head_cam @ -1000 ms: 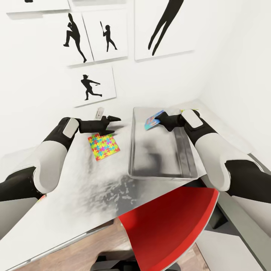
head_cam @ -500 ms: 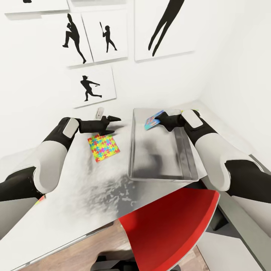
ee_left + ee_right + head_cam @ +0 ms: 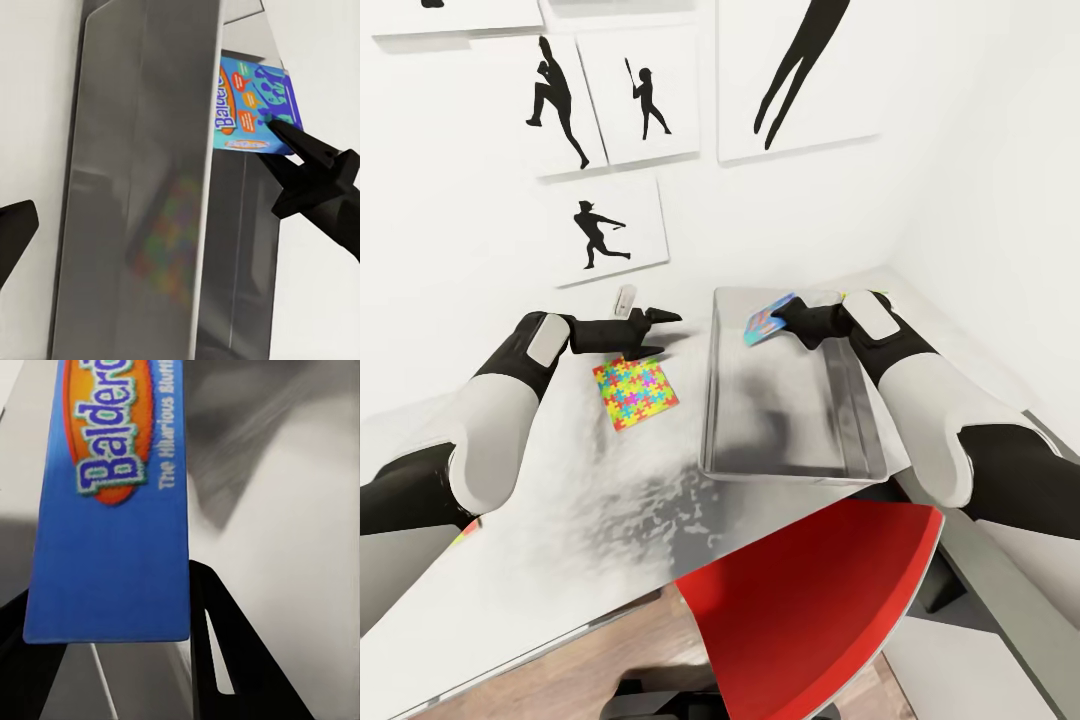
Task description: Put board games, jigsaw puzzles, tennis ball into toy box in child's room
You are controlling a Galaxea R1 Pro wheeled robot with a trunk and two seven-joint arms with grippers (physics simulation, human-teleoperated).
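Note:
My right gripper (image 3: 780,322) is shut on a blue board game (image 3: 763,322), held tilted above the far end of the grey toy box (image 3: 860,440). The toy box lies on the white table (image 3: 560,540), and its inside looks bare. In the right wrist view the blue box (image 3: 112,510) sits between the two dark fingers (image 3: 225,660). The left wrist view has the same game (image 3: 255,109) beyond the toy box wall (image 3: 142,187). A jigsaw puzzle (image 3: 635,390) lies flat on the table left of the toy box. Just beyond it, my left gripper (image 3: 665,332) hovers open, holding nothing.
A red chair (image 3: 810,590) is pushed in at the table's near edge, under the toy box end. A small white object (image 3: 625,298) stands by the wall behind my left gripper. White walls with silhouette pictures close off the back and the right.

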